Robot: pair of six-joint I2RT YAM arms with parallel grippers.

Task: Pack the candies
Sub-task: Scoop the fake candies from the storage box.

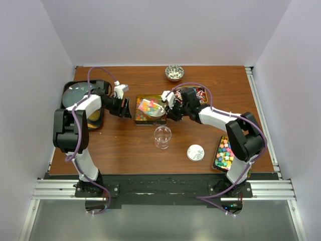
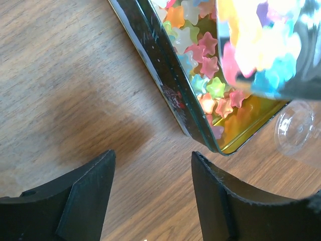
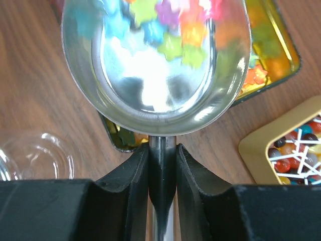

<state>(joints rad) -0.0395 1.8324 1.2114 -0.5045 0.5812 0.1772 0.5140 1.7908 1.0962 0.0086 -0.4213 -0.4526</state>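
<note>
**Loaded scoop held over the tin of stars**

The right gripper (image 3: 162,150) is closed hard on the scoop (image 3: 155,60), with its fingers (image 3: 133,173) pressed to both sides of the handle. In the right wrist view the scoop's long axis runs from 6 to 12 o'clock, bowl end at 12. From above, the axis lies about 3 to 9 o'clock, and the bowl points to 9 over the tin (image 2: 168,88) at mid-table.

Pastel stars (image 2: 208,64) fill the tin, and more sit at the scoop's far end. The left gripper (image 2: 153,156) is spread wide and holds nothing. It hangs over the table (image 2: 75,75) just at the tin's 9 o'clock side.

The scoop hides most of the tin from the right wrist, and its tip is cut off. On the shiny metal, candies and reflections cannot be told apart. In the left wrist view the scoop is only a blur at 1 o'clock.

A print (image 2: 173,98) on the tin's wall is too smeared to read. A clear cup (image 1: 162,136) stands at the tin's 6 o'clock, with a lid (image 1: 195,152) near it. A gold tin (image 3: 253,145) of round sweets (image 3: 293,153) is cropped at the frame edge. The right arm partly hides a tray (image 1: 216,161) of bright candies (image 1: 224,154).
</note>
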